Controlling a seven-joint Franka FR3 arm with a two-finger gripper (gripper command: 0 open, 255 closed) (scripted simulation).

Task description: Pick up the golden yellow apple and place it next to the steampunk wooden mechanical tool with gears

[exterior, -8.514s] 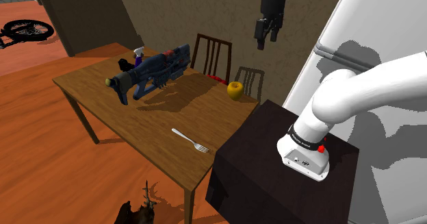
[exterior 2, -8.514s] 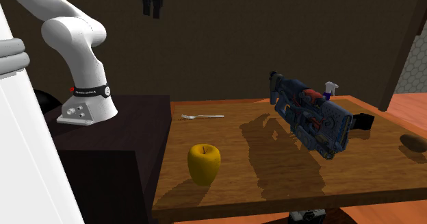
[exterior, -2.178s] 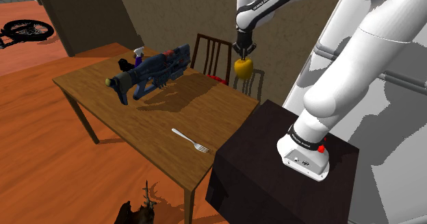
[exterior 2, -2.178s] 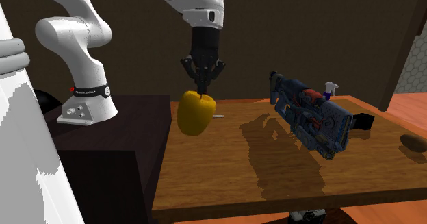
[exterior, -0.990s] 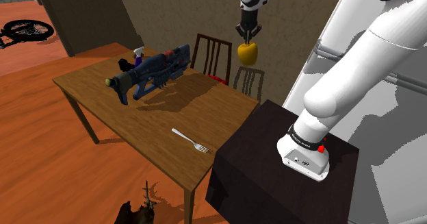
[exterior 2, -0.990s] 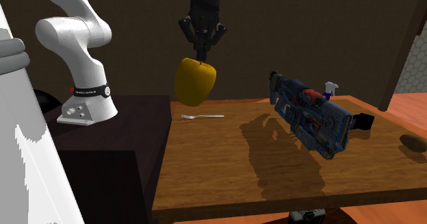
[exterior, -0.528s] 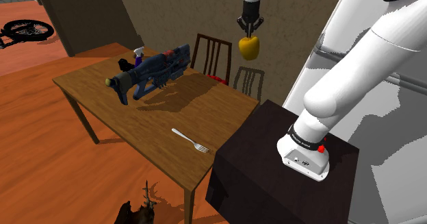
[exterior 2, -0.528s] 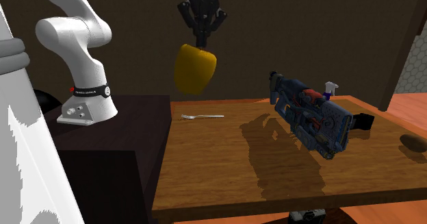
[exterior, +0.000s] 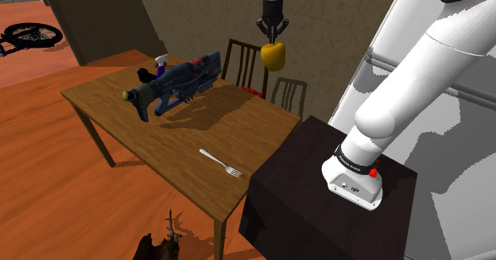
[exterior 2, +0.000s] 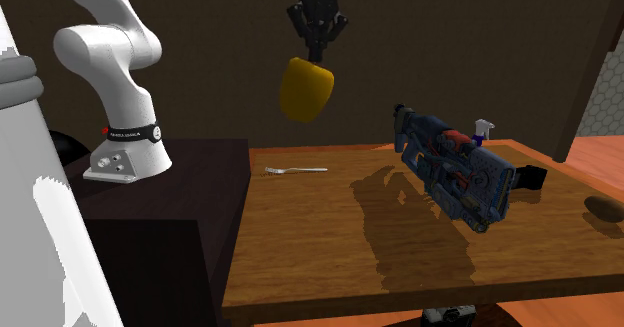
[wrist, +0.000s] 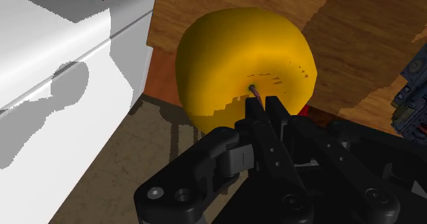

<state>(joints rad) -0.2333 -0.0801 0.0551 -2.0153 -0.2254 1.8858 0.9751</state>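
Golden-yellow and smooth, the apple (exterior: 273,56) is hanging high in the air beneath the jaws, which are pinching its thin stem between tips pressed nearly together, as the wrist view is showing. In the shoulder view it is dangling well above the wooden counter (exterior: 171,143), showing against the dark chair (exterior: 248,47) beyond the far edge, at about two o'clock from the blue, rifle-shaped mechanical tool (exterior: 176,81). That tool is lying near the counter's far side, with a small spray bottle (exterior: 161,62) just behind it at twelve o'clock and a fork (exterior: 221,162) lying well apart at about five o'clock. So the pick-up is looking done: the fruit is clear of the surface and hanging in the grip. What is remaining, by my reading, is carrying it across toward nine o'clock, lowering it onto bare wood beside the tool, and letting go. Hanging by the stem alone, the apple is probably prone to swinging, so a slow descent is seeming wise.
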